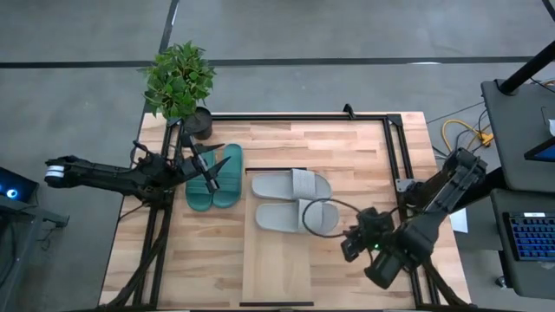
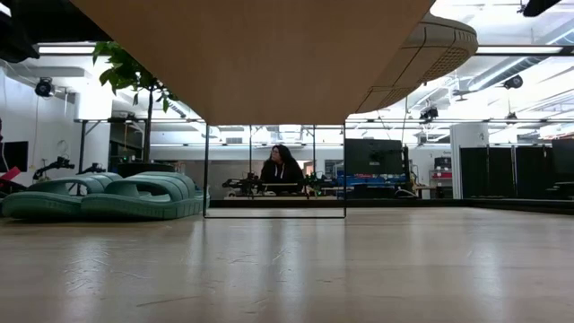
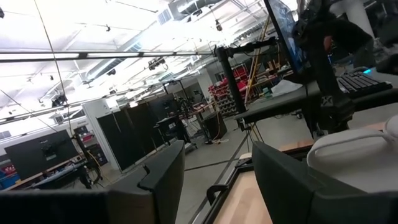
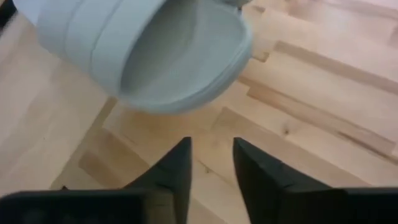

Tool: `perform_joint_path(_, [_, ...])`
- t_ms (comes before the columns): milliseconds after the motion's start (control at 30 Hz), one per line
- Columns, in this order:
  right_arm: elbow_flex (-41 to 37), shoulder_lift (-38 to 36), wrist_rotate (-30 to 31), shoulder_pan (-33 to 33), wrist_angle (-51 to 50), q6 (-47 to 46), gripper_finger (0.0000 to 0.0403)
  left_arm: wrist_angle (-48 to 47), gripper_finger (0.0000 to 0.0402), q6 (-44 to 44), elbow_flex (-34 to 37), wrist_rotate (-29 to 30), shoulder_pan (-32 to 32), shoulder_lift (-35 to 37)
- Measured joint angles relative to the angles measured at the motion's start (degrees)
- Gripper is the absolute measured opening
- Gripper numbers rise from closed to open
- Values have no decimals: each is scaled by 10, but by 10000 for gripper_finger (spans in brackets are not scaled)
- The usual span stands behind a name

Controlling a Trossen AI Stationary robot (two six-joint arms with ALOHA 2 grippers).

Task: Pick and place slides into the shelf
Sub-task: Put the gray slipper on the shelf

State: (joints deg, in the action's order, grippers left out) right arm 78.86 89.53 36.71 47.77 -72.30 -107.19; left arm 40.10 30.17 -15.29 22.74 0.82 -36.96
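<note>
Grey slides (image 1: 292,200) lie on the shelf (image 1: 277,260), teal pair (image 1: 214,177) beside it; right gripper (image 4: 210,163), jaws narrow and empty, could nudge one askew; left gripper (image 1: 205,171) parted over teal.

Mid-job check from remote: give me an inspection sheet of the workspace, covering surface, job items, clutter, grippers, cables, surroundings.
Surface: butcher-block table inside a dark frame.
Job's things: two grey slides lie side by side on the shelf panel; two green slides lie together on the table beside it.
Clutter: potted plant at the far left corner.
Grippers: left gripper over the green slides, fingers apart, nothing between them; right gripper just off the nearer grey slide's end, narrow gap, holding nothing.
Cables: yellow cable off the table's right side.
Surroundings: person seated beyond the table; keyboard at right.
</note>
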Motion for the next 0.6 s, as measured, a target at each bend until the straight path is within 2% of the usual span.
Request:
perform_joint_path(167, [6, 29, -8, 0, 26, 25, 32, 0, 173, 0, 0, 0, 0, -1])
perform_joint_path(233, [6, 39, -7, 0, 34, 31, 15, 0, 173, 0, 0, 0, 0, -1])
perform_joint_path(400, [6, 64, -7, -5, 70, 42, 11, 0, 173, 0, 0, 0, 0, -2])
perform_joint_path(600, [6, 87, 2, -14, 66, 42, 11, 0, 173, 0, 0, 0, 0, -2])
